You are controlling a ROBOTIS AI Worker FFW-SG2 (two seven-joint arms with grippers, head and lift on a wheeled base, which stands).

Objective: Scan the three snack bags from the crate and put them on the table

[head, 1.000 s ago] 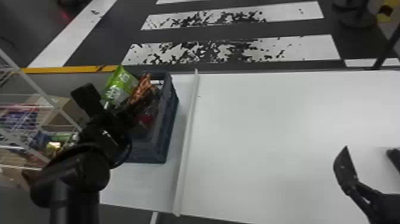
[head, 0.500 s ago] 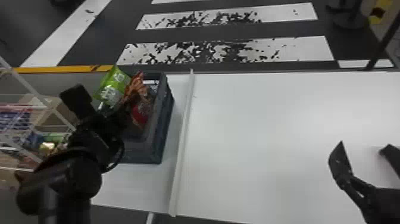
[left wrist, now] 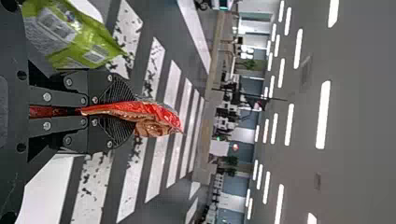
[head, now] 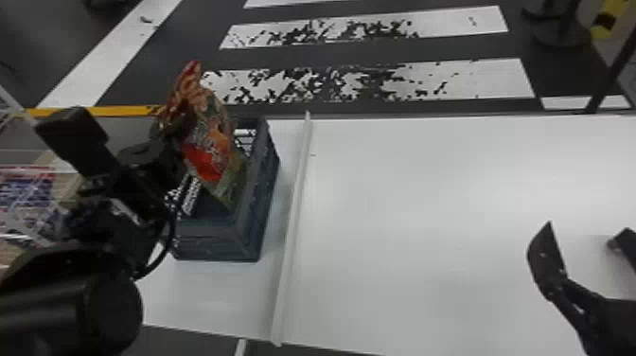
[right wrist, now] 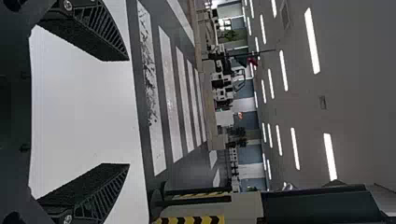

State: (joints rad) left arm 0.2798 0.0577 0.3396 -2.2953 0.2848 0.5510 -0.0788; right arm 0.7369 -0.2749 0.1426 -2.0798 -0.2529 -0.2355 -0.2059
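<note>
My left arm hides part of the crate from me. The head view's right edge crops my right gripper.

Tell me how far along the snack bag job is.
Looks done: lifting the red snack bag above the dark blue crate. In hand: that bag, in the left gripper. Remaining: putting it on the white table, then the green snack bag; scanning and a third bag I can't confirm.

The left pincer is clamped closed; the right pincer gapes wide.
</note>
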